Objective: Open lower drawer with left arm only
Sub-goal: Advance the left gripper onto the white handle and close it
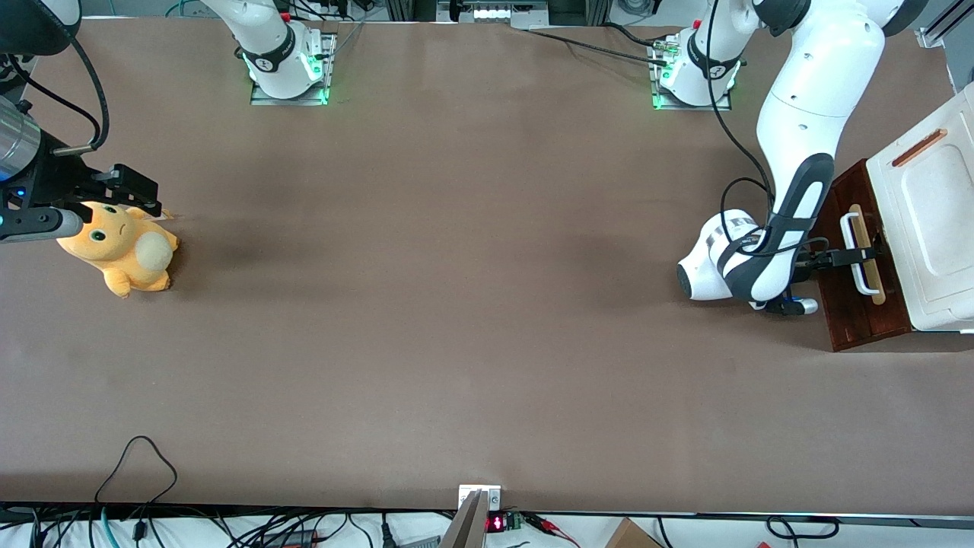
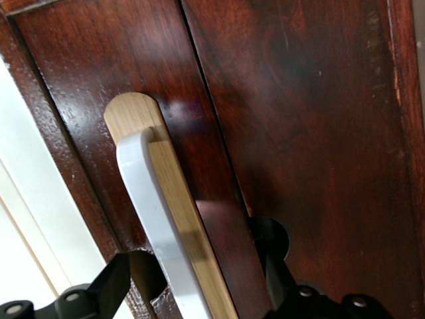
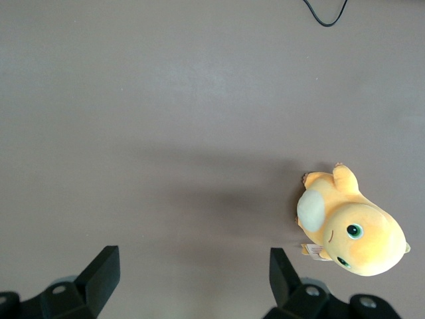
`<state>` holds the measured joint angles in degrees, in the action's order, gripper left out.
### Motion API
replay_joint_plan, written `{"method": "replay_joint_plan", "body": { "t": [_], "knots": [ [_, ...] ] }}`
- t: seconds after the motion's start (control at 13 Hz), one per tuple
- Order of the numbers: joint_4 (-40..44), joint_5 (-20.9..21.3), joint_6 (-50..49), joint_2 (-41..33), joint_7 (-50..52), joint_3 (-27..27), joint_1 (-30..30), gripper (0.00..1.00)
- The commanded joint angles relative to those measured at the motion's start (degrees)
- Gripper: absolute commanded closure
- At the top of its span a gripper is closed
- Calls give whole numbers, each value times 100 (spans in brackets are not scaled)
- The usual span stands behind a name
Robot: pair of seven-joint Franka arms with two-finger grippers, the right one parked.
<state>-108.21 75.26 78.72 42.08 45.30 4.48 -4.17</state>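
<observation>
The lower drawer (image 1: 856,316) shows its dark red-brown front (image 2: 312,133) under the white cabinet at the working arm's end of the table. Its white bar handle (image 1: 857,285) (image 2: 154,219) sits on a pale wood strip (image 2: 179,193). My left arm (image 1: 795,152) reaches down in front of the drawer. Its gripper (image 1: 862,256) (image 2: 196,272) is open at the middle of the handle. One black finger (image 2: 106,286) stands on each side of the bar and strip, with a gap on both sides.
The white cabinet top (image 1: 932,221) with an orange-brown slot (image 1: 919,148) overhangs the drawer fronts. A yellow plush toy (image 1: 122,251) (image 3: 352,229) lies toward the parked arm's end. A black cable loop (image 1: 137,457) lies near the table's front edge.
</observation>
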Motion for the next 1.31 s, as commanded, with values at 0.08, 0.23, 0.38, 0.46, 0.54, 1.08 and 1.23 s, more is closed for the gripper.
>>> {"method": "replay_joint_plan", "body": {
  "t": [0.08,0.23,0.38,0.46,0.54,1.08,1.23],
  "knots": [
    [-34,147,-50,-7,41,44,57,20],
    [-34,147,-59,-7,58,44,57,28],
    [-34,147,-76,-7,58,44,48,32],
    [-34,147,-76,-16,58,44,48,33],
    [-34,147,-76,-16,58,44,48,34],
    [-34,147,-173,2,190,44,57,51],
    [-34,138,-173,2,190,44,48,55]
  ]
}}
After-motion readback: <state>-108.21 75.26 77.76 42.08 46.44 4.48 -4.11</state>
